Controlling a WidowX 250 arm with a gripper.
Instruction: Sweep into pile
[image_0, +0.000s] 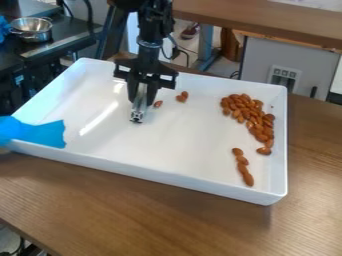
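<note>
My gripper (141, 96) hangs over the left-middle of the white tray (180, 177), shut on a narrow silver tool (138, 107) that points down toward the tray floor. Whether the tool's dark lower end touches the floor, I cannot tell. A curved cluster of brown almonds (250, 112) lies along the tray's right side. Several more almonds (242, 167) form a short line nearer the front right. Just right of the tool is a single almond (157, 104), with a small group of almonds (182, 96) behind it.
A blue, cloth-like thing (37, 132) lies over the tray's left front rim. The tray's raised walls surround the work area, on a brown wooden table (133, 210). A metal bowl (31, 29) stands on a black surface at the back left.
</note>
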